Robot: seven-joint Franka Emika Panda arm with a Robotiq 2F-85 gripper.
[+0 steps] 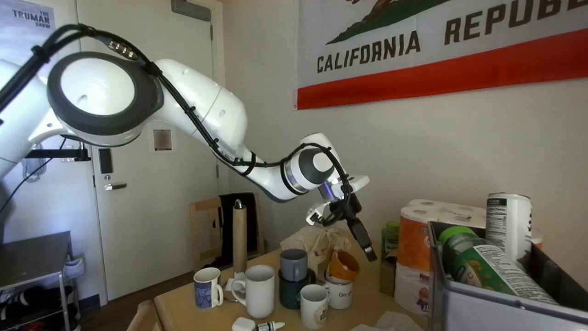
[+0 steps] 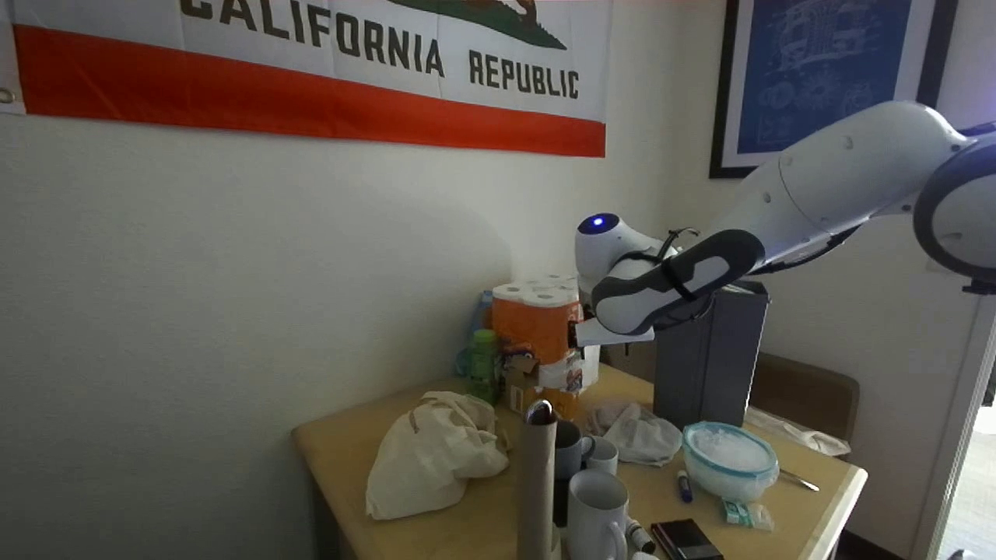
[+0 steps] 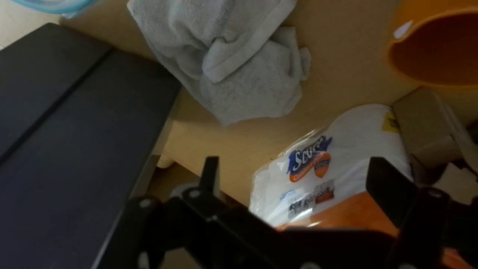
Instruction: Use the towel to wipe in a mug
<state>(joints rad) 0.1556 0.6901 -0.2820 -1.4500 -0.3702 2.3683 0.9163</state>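
The towel (image 3: pixel 231 59) lies below the spread jaws, well apart.

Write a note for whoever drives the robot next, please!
End effector: open, empty, raised off the table.
Towel: grey, crumpled on the table beside the dark box.
Mugs: several on the table; the orange mug sits tilted on a white mug.
Done: towel not gripped; can't tell whether any mug was wiped.
To do: grab the towel, wipe inside a mug; which one isn't said.
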